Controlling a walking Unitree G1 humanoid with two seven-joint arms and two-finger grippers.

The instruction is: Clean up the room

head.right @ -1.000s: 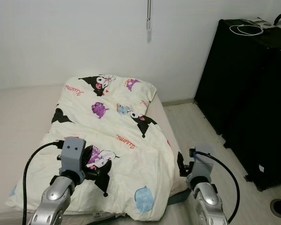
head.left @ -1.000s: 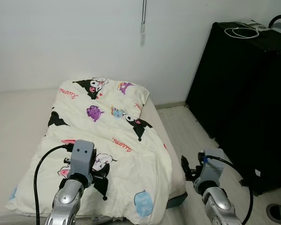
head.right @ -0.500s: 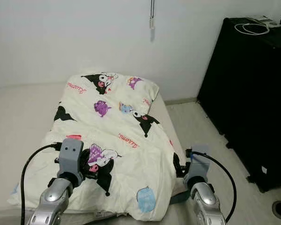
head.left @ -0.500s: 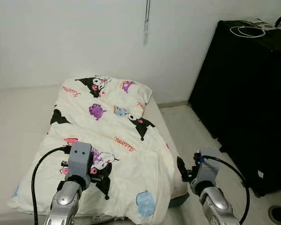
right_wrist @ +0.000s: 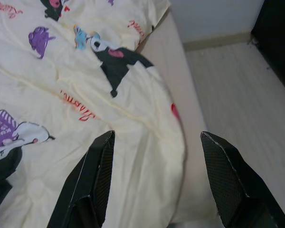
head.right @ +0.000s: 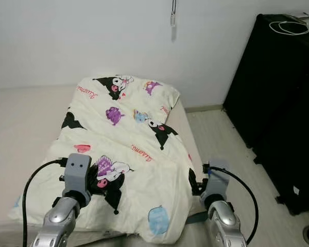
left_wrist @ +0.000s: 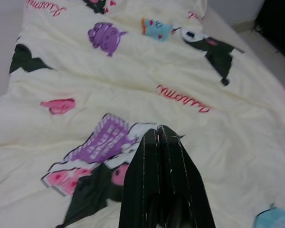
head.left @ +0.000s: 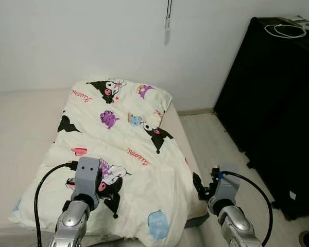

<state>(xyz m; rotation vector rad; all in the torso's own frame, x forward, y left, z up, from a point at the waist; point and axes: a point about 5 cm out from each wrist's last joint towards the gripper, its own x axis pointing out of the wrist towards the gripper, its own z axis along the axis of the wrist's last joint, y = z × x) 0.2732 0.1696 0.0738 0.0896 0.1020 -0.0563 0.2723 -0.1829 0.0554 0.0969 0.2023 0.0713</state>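
A cream cartoon-print duvet [head.left: 118, 154] is spread rumpled over the bed [head.left: 20, 118], running from the wall end down to the near edge. The left gripper [left_wrist: 157, 135] is held just over the duvet's lower part, jaws pressed together. The right gripper [right_wrist: 154, 137] is held at the duvet's floor-side edge, jaws spread wide. A black cabinet [head.left: 278, 103] is seen across the floor.

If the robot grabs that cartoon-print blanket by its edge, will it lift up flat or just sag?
The blanket would probably sag: its creased folds look soft and limp. It also looks puffy, so likely light for its size. Pushed, it would probably bunch up on the mattress rather than slide.
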